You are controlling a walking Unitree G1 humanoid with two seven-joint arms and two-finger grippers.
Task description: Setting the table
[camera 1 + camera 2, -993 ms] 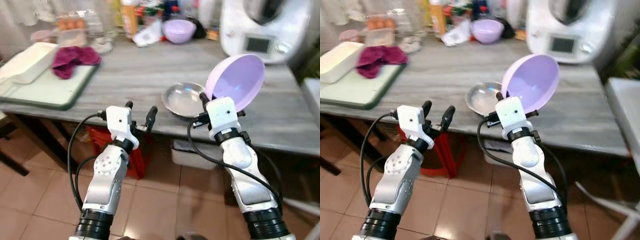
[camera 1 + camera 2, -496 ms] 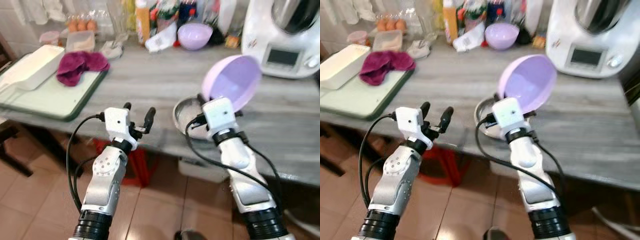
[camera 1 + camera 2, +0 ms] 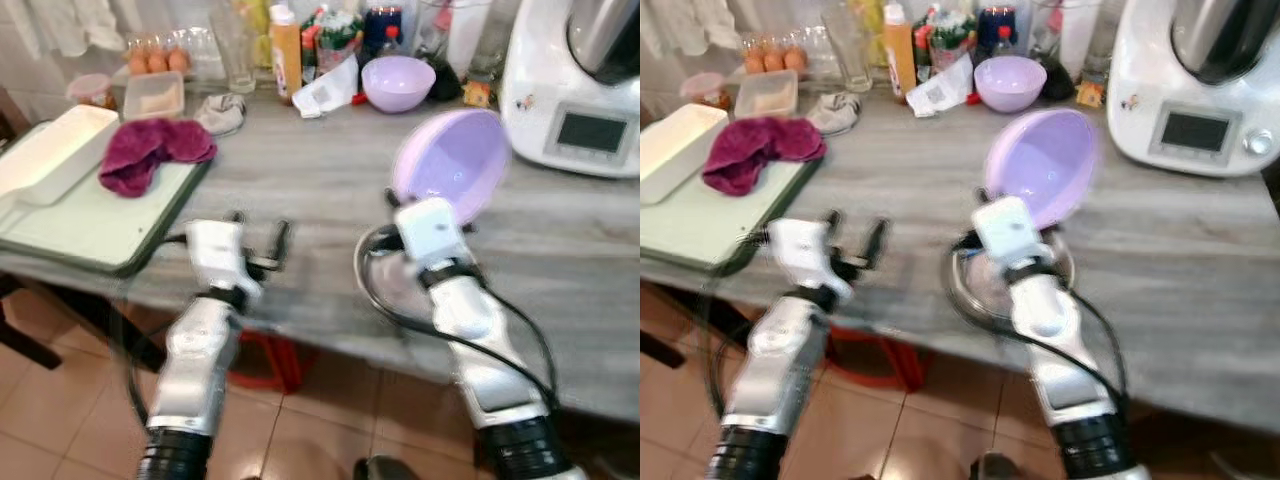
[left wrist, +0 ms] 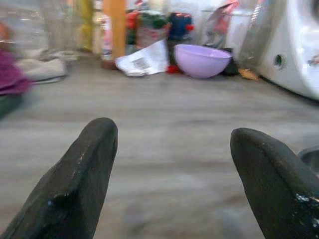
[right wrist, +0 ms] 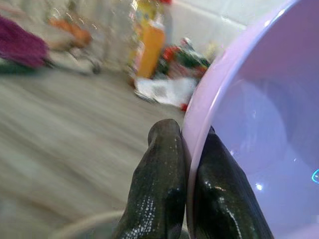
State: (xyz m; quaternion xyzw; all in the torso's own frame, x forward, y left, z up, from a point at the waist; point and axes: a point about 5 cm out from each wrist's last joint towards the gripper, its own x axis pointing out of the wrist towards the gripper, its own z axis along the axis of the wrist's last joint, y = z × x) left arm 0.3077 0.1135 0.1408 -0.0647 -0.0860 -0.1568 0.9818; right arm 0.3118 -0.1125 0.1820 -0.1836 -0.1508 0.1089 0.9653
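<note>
Your right gripper [image 5: 187, 179] pinches the rim of the lilac bowl [image 3: 452, 165], held tilted on edge above the steel bowl [image 3: 985, 285] near the counter's [image 3: 300, 190] front edge. Your left gripper [image 4: 169, 174] hangs with fingers spread — nothing between them — over the counter, beside the green tray [image 3: 90, 215].

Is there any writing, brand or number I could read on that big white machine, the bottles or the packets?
No text is legible.
White machine: its screen is dark, nothing readable.
Orange bottle: label too blurred.
White packet: dark print, too small to read.
Jars and bottles at the back: labels blurred.
</note>
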